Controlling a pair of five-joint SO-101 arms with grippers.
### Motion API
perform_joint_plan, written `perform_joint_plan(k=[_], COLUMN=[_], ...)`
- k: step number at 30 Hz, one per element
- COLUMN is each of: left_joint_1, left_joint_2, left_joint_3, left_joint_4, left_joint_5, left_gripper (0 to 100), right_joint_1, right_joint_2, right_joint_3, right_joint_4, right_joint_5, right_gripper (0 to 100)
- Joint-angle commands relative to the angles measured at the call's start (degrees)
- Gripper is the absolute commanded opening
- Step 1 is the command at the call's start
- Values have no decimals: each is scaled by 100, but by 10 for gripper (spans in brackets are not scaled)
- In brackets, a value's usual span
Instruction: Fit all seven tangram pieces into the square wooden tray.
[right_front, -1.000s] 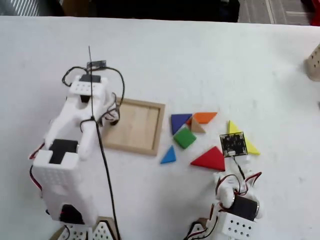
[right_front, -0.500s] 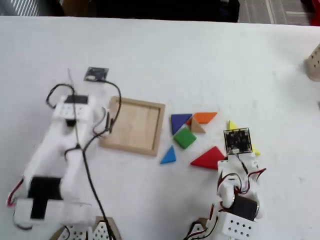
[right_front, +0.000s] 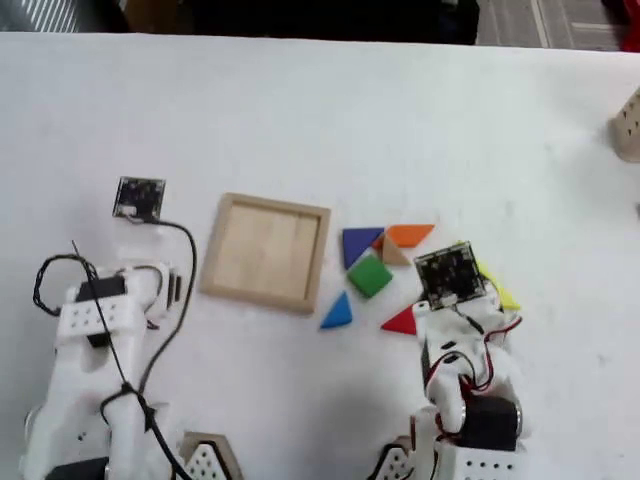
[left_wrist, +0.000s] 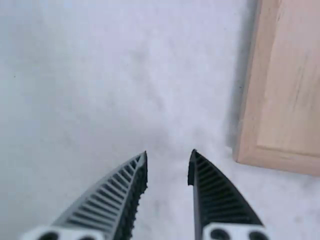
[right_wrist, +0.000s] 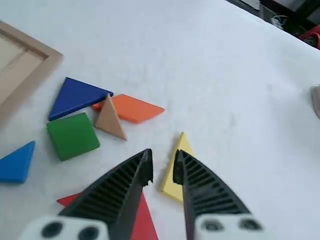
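Pale square wooden tray (right_front: 265, 250), raised rim; flat coloured tangram pieces (right_front: 370, 275) clustered to its right. Left tool (left_wrist: 167, 165) and right tool (right_wrist: 162, 167) are slightly spread.

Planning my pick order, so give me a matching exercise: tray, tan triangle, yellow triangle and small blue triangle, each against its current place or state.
Things:
1. wooden tray
2. tan triangle
3. yellow triangle
4. small blue triangle

Places or states:
a. between the tray's corner and the red triangle, touching nothing
b. holds no pieces
c. partly hidden by the right gripper
d. touching the orange parallelogram

Pairs: 1-b, 2-d, 3-c, 4-a
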Motion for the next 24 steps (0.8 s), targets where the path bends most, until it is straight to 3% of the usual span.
perform_joint_plan(k=[1, 8, 17, 24], left_joint_1=[-40, -40, -40, -40], left_joint_2=[-321, -321, -321, -312], left_joint_3=[44, 53, 53, 70], left_joint_4=[-158, -158, -167, -316], left_joint_5=[-62, -70, -70, -70], left_gripper=[155, 155, 155, 155], right_joint_1=[-356, -1297, -1516, -1982], right_joint_2=[1341, 4699, 7916, 9657], right_joint_3=[-932, -3015, -5160, -5785], right_joint_4=[-4, -4, -215, -1332], right_joint_5=[44, -1081, -4879, -5697], right_gripper=[75, 90, 206, 207])
